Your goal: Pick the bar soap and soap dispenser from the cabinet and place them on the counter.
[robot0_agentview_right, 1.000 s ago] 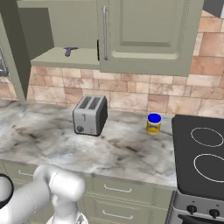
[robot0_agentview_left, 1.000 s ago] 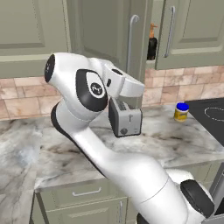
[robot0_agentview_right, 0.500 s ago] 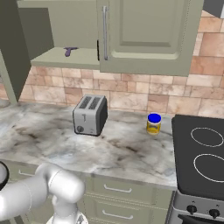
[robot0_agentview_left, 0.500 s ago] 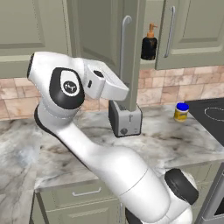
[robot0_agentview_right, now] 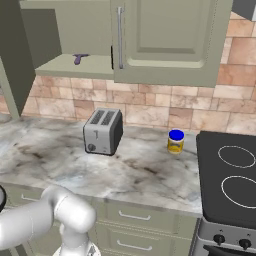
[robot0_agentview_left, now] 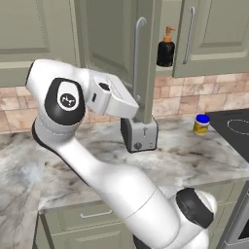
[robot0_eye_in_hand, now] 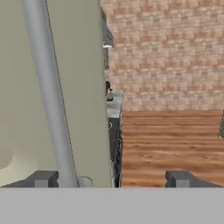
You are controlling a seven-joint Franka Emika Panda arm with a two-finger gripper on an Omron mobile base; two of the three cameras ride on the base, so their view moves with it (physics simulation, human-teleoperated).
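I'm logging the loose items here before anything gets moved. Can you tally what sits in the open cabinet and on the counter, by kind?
Soap dispenser: 1
Small purple object on the cabinet shelf, too small to identify: 1
Toaster: 1
Yellow jar with blue lid: 1
Total: 4

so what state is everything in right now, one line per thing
cabinet: left door swung open, right door shut
soap dispenser: upright on the cabinet shelf, untouched
gripper: jaws open around the door handle, holding nothing
toaster: upright on the counter, slots empty
yellow jar: upright, blue lid on
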